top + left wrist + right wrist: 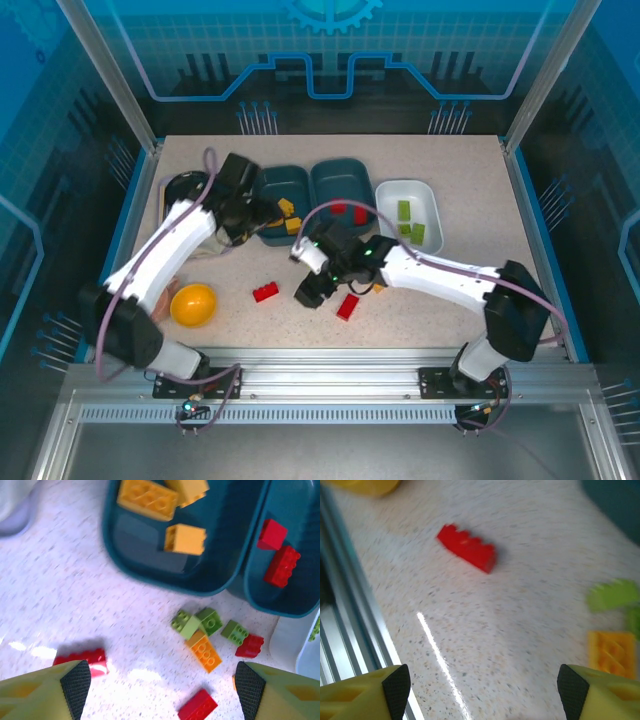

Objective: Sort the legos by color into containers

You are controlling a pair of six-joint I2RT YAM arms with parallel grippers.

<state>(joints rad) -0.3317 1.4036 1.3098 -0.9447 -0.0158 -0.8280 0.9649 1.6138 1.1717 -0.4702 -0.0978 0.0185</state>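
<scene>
My left gripper (262,214) hangs open over the near edge of the left teal container (280,195), which holds orange-yellow legos (185,539). Nothing sits between its pads (76,685). The middle teal container (342,185) holds two red legos (282,566), and the white container (408,205) holds green ones (412,230). Loose green (186,624), orange (206,651) and red legos (198,706) lie on the table before the containers. My right gripper (308,293) stands open and empty well above the table, between two red legos (265,292) (347,306). The right wrist view shows one red lego (467,547) ahead.
A yellow round bowl (193,305) sits at the near left beside the left arm. A black plate on a grey tray (185,187) is at the back left. The metal rail (350,630) runs along the table's front edge, close to my right gripper.
</scene>
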